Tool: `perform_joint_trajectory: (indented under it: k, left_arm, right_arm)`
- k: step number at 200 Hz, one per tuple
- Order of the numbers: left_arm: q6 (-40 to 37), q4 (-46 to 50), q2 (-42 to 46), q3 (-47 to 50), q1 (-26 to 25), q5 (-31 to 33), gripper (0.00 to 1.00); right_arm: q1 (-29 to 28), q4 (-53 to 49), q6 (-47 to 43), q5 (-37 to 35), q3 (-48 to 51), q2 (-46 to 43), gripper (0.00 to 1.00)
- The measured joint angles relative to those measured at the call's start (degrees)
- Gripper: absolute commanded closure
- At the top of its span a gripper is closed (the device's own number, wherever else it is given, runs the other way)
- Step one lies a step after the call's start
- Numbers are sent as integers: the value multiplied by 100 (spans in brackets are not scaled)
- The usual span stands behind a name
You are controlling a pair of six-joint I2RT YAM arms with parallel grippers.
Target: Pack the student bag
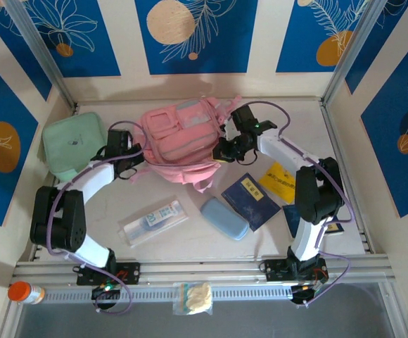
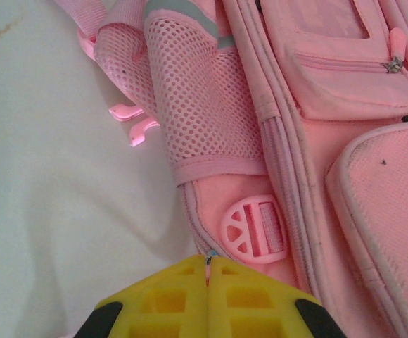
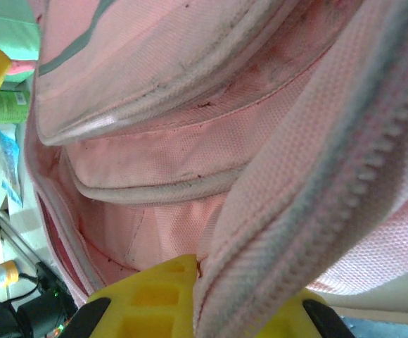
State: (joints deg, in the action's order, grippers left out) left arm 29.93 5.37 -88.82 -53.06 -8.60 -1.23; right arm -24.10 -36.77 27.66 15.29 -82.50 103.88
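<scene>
The student bag point(image 1: 179, 137) lies flat in the middle of the table, a soft pink backpack with its front pockets up. At the bag's lower left edge my left gripper point(image 1: 135, 163) is shut. In the left wrist view its yellow fingers point(image 2: 208, 259) meet, pinching a thin bit of the bag's seam just below a round pink strap buckle point(image 2: 255, 229). My right gripper point(image 1: 221, 149) is at the bag's right side. In the right wrist view it point(image 3: 211, 271) is shut on a thick pink zip edge point(image 3: 309, 190) of the bag, lifted away from the pocket panels.
A mint-green lidded case point(image 1: 70, 144) sits left of the bag. In front lie a clear packet point(image 1: 153, 220), a light blue case point(image 1: 224, 218), a dark blue booklet point(image 1: 250, 201) and a yellow packet point(image 1: 278, 181). An orange-capped bottle point(image 1: 22, 291) lies past the near rail.
</scene>
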Motion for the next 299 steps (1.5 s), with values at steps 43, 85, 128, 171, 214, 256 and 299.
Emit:
perform_joint_trajectory:
  k: [43,85,128,171,214,256,299]
  left_arm:
    - [-238,302,-212,-376,13,-63,78]
    - [-494,820,-9,-387,13,-208,56]
    - [-426,1067,1067,-33,-11,-682,48]
    - [0,1189,1958,612,-745,-960,42]
    - [507,1145,2111,660,-2184,-920,38]
    - [780,892,1095,-164,-3211,-822,37]
    - [957,282,-409,-1493,-3952,-791,37]
  right_arm:
    - [-144,315,393,-184,17,33,66]
    - [-146,186,431,-431,24,-22,38]
    - [-52,-184,535,-964,614,-857,23]
    - [452,-468,942,-1537,1637,-1982,8]
    - [1744,-487,1244,-1746,2516,-2614,0]
    - [3056,-138,1346,-1631,2806,-2802,0]
    - [3541,59,1467,-1880,2828,-2726,0]
